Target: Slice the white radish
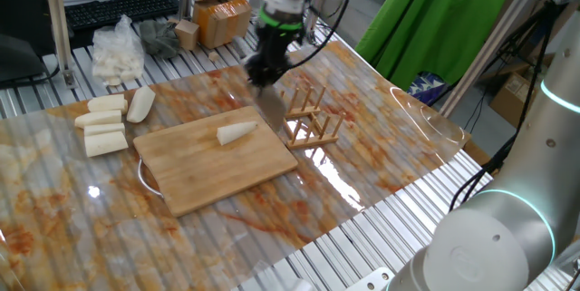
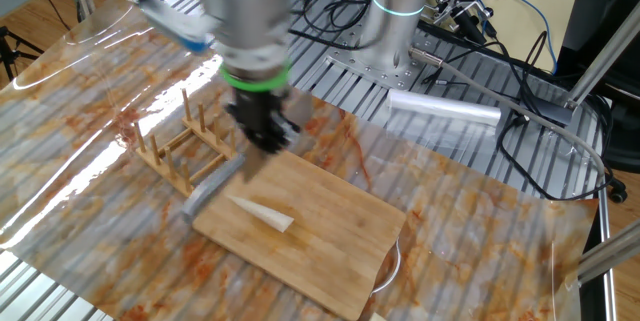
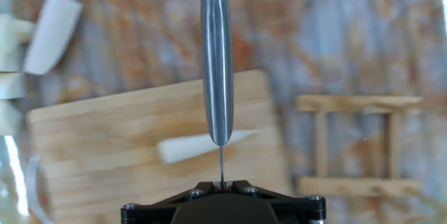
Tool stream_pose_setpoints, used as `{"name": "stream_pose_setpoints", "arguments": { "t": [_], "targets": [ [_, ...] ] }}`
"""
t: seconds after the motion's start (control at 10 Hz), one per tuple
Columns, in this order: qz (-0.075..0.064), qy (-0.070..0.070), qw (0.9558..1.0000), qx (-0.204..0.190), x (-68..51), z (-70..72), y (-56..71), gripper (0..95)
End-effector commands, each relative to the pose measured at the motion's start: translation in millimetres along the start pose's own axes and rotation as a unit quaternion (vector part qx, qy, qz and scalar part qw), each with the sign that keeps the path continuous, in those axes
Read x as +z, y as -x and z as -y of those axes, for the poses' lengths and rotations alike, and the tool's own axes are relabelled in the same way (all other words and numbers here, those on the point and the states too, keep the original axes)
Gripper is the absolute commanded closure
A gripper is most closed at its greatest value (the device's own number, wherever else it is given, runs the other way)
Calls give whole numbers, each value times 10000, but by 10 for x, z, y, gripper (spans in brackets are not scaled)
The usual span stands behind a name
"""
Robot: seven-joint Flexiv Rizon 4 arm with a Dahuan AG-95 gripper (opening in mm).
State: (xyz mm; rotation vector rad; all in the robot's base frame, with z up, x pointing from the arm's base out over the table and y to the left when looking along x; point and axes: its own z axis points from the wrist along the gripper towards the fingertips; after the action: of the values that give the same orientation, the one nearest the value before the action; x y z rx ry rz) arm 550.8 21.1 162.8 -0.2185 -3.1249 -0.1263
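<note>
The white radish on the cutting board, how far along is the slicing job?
Done: the gripper is shut on the knife, off the wooden rack. In hand: the knife hangs over the cutting board. Left: every cut; the white radish lies whole.

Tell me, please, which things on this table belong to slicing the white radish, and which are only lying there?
Belong to the job:
- white radish, whole, on the cutting board
- knife, held in the shut gripper

Only lying there:
- wooden rack beside the board
- five thicker white chunks
- plastic bag of white pieces
- cardboard box
</note>
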Motion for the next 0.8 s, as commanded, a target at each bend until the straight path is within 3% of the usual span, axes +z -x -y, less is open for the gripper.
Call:
{"name": "stream_pose_setpoints", "arguments": {
  "t": [0.1, 0.3, 0.6, 0.8],
  "targets": [
    [212, 21, 9998, -3, 76, -264, -115, 950],
    [292, -4, 9996, 36, 209, -513, -185, 950],
    [416, -164, 9990, -50, 419, -685, -218, 950],
    [443, -198, 9988, -39, 585, -734, -210, 950]
  ]
}}
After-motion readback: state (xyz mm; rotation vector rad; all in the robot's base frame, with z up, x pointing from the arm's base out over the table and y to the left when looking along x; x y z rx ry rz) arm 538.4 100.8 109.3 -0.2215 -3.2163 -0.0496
